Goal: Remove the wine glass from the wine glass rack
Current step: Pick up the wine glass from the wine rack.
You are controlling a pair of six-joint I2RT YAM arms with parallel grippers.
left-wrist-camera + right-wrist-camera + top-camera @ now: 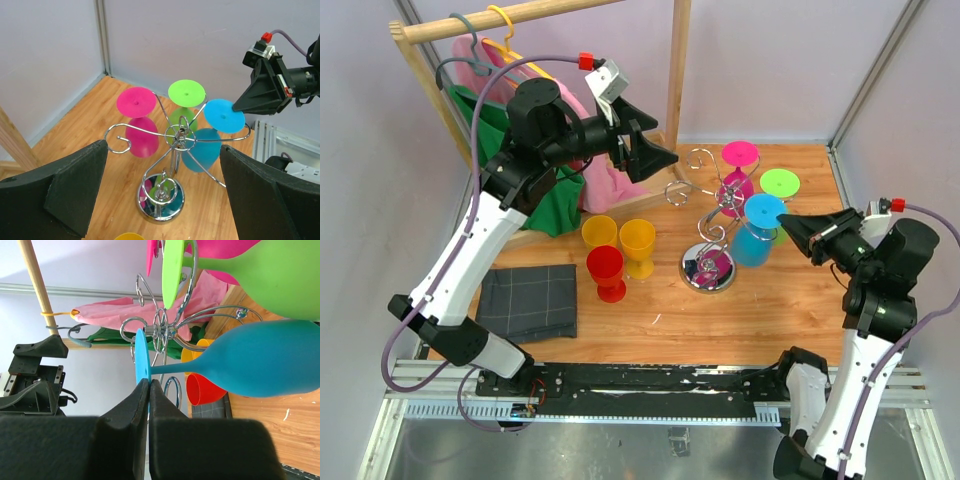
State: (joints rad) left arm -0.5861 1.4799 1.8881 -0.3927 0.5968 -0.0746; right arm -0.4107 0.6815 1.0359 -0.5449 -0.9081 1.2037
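Blue wine glass (260,360) on rack (162,332), foot rim prob. in grip of closed R claw (146,382).

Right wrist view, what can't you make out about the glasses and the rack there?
Blue glass: bowl's mouth cut off by the right edge.
Pink glass: mostly hidden behind the green glass.
Wine glass rack: its base does not show.
Right fingers: their tips cover whether they pinch the blue foot or just touch.
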